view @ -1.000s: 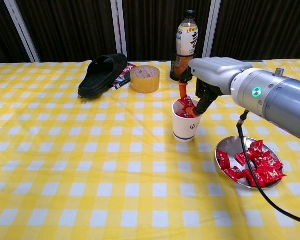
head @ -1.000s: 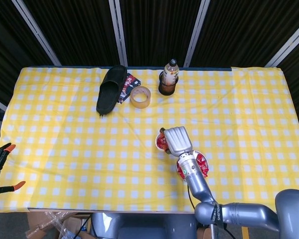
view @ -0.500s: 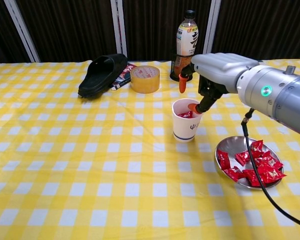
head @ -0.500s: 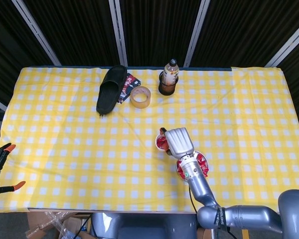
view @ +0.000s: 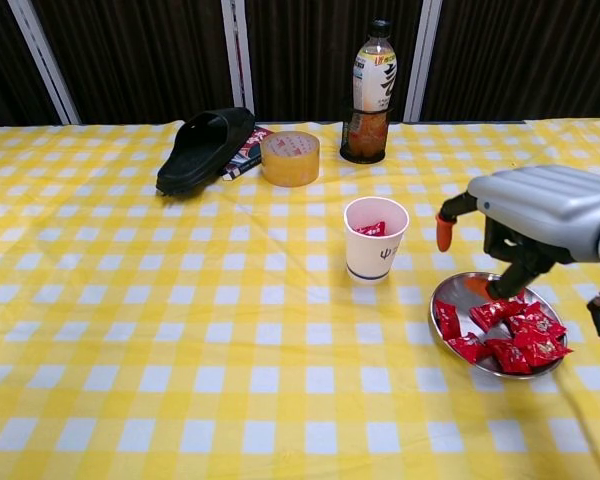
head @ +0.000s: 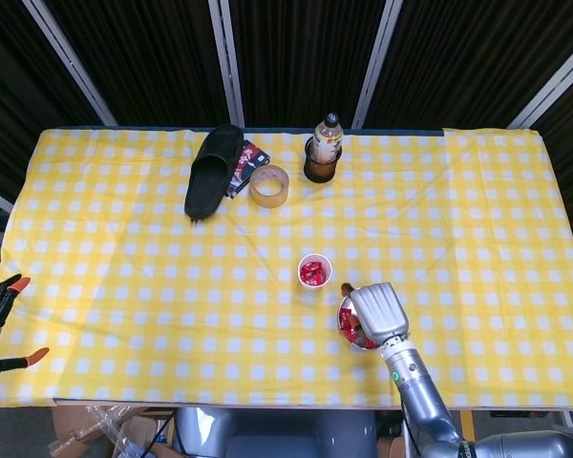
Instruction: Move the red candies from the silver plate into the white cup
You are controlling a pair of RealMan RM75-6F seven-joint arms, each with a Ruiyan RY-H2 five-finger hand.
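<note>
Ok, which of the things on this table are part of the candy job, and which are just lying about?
Part of the job:
- red candies
- silver plate
- white cup, some candies already inside
- right hand, over the plate

Just lying about:
- black slipper
- tape roll
- drink bottle
- small packet beside the slipper

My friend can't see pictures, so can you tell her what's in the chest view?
A robot's right hand reaches down over a silver plate of red candies on a yellow checked table. A white cup with candy in it stands just left of the plate. Farther back are a black slipper, tape roll and bottle.
</note>
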